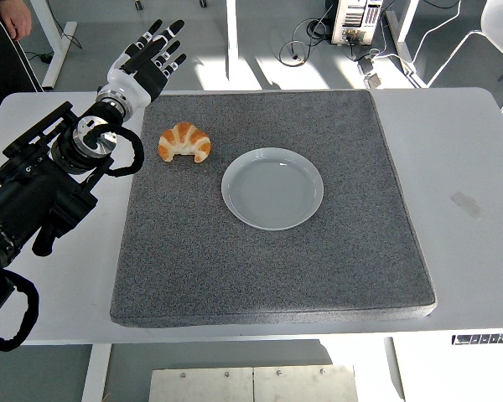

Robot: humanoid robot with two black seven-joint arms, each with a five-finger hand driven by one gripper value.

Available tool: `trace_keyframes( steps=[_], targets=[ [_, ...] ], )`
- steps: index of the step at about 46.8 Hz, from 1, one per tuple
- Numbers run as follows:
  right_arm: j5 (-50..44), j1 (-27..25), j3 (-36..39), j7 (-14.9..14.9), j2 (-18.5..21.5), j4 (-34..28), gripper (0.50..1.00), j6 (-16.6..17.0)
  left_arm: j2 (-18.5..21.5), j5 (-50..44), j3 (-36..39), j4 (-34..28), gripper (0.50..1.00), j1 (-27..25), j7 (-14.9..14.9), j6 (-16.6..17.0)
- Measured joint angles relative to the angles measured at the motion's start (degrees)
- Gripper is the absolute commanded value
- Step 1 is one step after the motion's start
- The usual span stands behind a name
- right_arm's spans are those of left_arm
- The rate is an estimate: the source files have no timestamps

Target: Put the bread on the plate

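A golden croissant (184,142) lies on the grey mat, towards its far left. To its right, near the mat's middle, sits an empty pale blue plate (272,188). My left hand (153,57) hovers over the mat's far left corner, above and left of the croissant, with its fingers spread and holding nothing. The black left arm runs in from the picture's lower left. The right arm does not show.
A thick grey mat (268,276) covers most of the white table (461,209). A person's hand and dark sleeve (12,21) show at the top left. Cables and a box (356,21) lie on the floor behind the table.
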Motion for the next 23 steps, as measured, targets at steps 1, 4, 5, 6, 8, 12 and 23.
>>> trace_keyframes(
  steps=[1, 4, 5, 6, 8, 12, 23],
  targets=[
    [0.0, 0.0, 0.0, 0.0, 0.0, 0.0, 1.0, 0.0, 0.0, 0.0, 0.0, 0.0, 0.984, 0.0, 0.0, 0.0],
    [0.0, 0.0, 0.0, 0.0, 0.0, 0.0, 1.0, 0.0, 0.0, 0.0, 0.0, 0.0, 0.984, 0.0, 0.1, -0.1],
    [0.0, 0.0, 0.0, 0.0, 0.0, 0.0, 1.0, 0.0, 0.0, 0.0, 0.0, 0.0, 0.984, 0.0, 0.1, -0.1],
    [0.0, 0.0, 0.0, 0.0, 0.0, 0.0, 1.0, 0.0, 0.0, 0.0, 0.0, 0.0, 0.984, 0.0, 0.1, -0.1],
    [0.0, 0.0, 0.0, 0.0, 0.0, 0.0, 1.0, 0.0, 0.0, 0.0, 0.0, 0.0, 0.984, 0.0, 0.0, -0.1],
    [0.0, 0.0, 0.0, 0.0, 0.0, 0.0, 1.0, 0.0, -0.1, 0.0, -0.1, 0.0, 0.984, 0.0, -0.2, -0.2],
    [0.0, 0.0, 0.0, 0.0, 0.0, 0.0, 1.0, 0.0, 0.2, -0.5, -1.2, 0.0, 0.984, -0.1, -2.4, -3.1]
  ],
)
